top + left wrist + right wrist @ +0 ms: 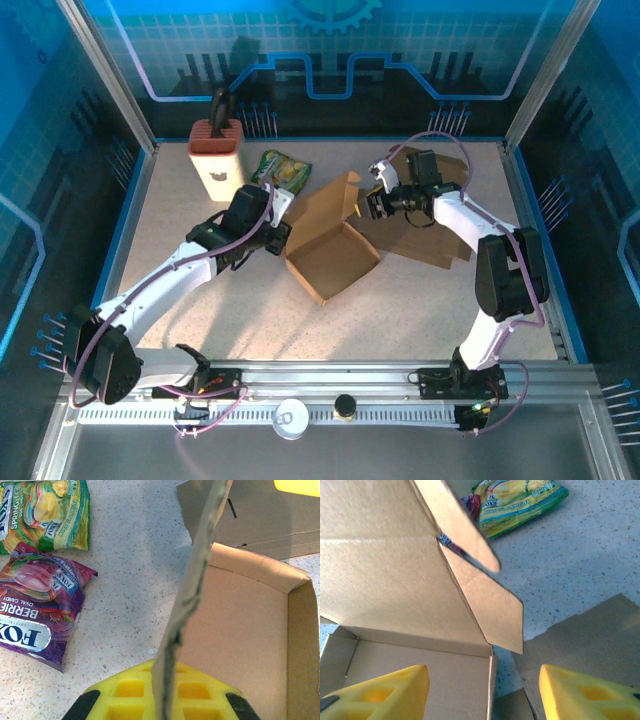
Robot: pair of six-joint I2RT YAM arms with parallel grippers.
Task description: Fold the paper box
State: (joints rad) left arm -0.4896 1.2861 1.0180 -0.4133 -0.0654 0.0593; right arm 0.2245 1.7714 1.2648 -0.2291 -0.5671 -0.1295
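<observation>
A half-formed paper box (335, 262) sits at the centre of the speckled table (200, 300) inside a blue-lit robot cell, its shallow tray open to the overhead camera and its lid flap (330, 200) standing up from the tray's far edge, toward 12 o'clock. The left gripper (162, 687) is clenched on the edge of the box's raised lid flap, toward the tray's 10 o'clock side; seen from the left wrist, the thin cardboard edge runs straight up out of the pinch, with the brown floor of the tray spreading away toward 3 o'clock. The right gripper (482, 690) hovers at about 1 o'clock of the tray, beside the raised flap, its yellow fingers (375, 692) spread wide and grasping nothing; from the right wrist, the tray's corner lies below the gap and the flap's inner face leans overhead toward 11 o'clock. A flat sheet of cardboard (435, 245) lies on the table at the box's 3 o'clock, under the right arm. Two candy packets rest on the table at roughly 11 o'clock of the box: a green one (50, 510) and, just beside it toward the box, a purple one (40, 605) with a silver label. Farther out toward 10 o'clock, near the table's back edge, stands a white-and-red holder (216, 152) with a black handle (219, 103) rising from its top
</observation>
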